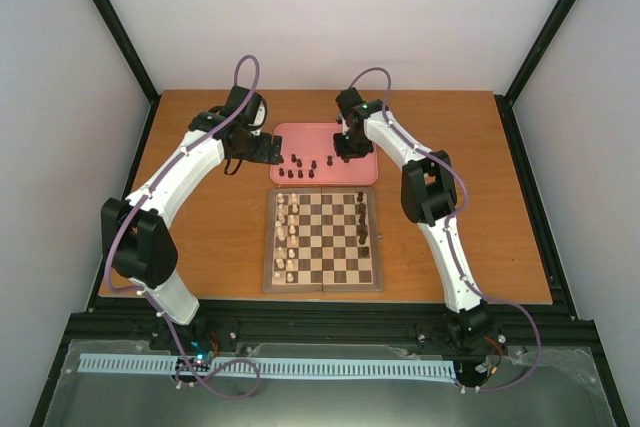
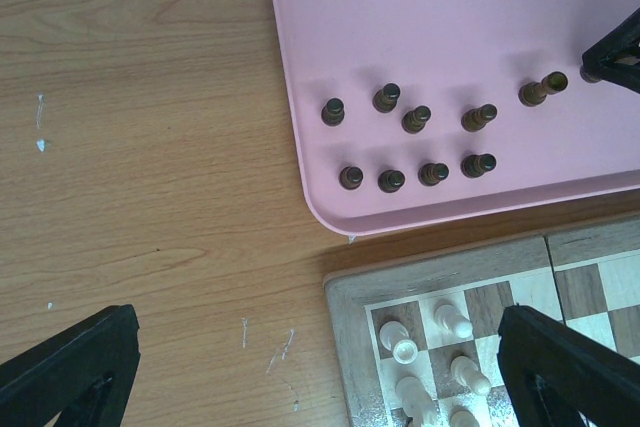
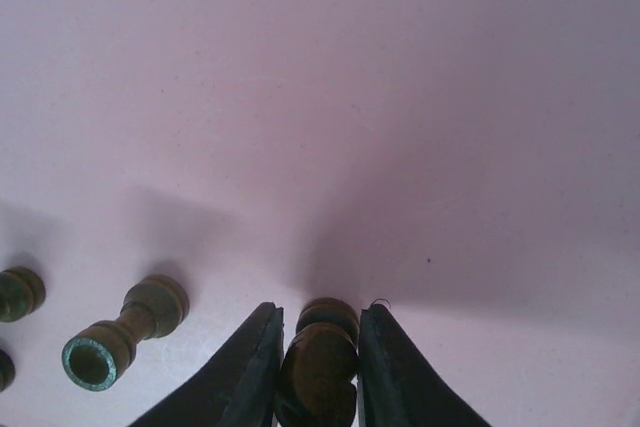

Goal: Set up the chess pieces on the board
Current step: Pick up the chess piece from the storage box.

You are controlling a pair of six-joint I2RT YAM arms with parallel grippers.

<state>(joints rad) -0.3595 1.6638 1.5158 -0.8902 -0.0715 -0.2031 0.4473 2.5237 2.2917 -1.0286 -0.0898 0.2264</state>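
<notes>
**Step in hand:** pick-up of one dark piece from the tray, for placing on the board.

- **Right gripper** (image 3: 320, 313): low over the tray (image 1: 300, 135). Its fingers (image 3: 245, 372) press both sides of one upright piece (image 3: 318, 367). You have it pinched, but it has not left the tray floor.
- **Left gripper** (image 2: 318, 352): jaws spread wide, holding nothing. It hangs over the table (image 2: 150, 147), off the tray's near left corner and the board's far left corner.
- **Dark pieces** (image 2: 415, 119): about nine loose on the tray in two rough rows, near its board-side edge. The one nearest your right gripper appears to stand upright. Several more stand on the board's right-hand files.
- **Board** (image 1: 322, 287): just in front of the tray.
- **White pieces** (image 2: 400, 339): set in the board's left-hand files.

**Judged progress:** partway through, since the dark side is only partly filled.

**Next move calls for:**
1. Lift straight up, clear of the neighbouring pieces.
2. Carry it toward you to an open square on the right files.
3. Come down between the pieces standing there without brushing them.
4. Release only once the base sits flat. The piece is small and round, so a slack pinch could let it twist or drop.
</notes>
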